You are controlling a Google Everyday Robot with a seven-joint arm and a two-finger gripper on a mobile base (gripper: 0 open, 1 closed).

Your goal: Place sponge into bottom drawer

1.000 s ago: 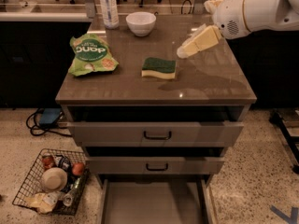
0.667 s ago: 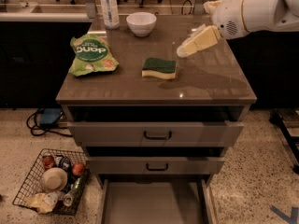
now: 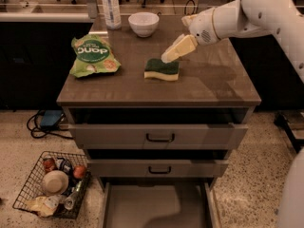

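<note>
The sponge [image 3: 162, 69], dark green on top with pale yellow foam below, lies flat on the brown cabinet top [image 3: 213, 84] near its middle. My gripper [image 3: 169, 56] comes in from the upper right on a white arm, and its cream fingertips hang just above the sponge's right rear corner. The bottom drawer [image 3: 156, 205] is pulled out at the cabinet's foot, a shallow grey tray with a bare floor.
A green snack bag [image 3: 93, 55] lies at the left of the cabinet top. A white bowl [image 3: 143, 23] and a clear bottle [image 3: 110, 6] stand at the back. The two upper drawers [image 3: 160, 137] show grey fronts. A wire basket [image 3: 53, 183] of items sits on the floor at left.
The gripper has moved left and down, from beside the sponge's right to just over its rear corner. The sponge has not moved.
</note>
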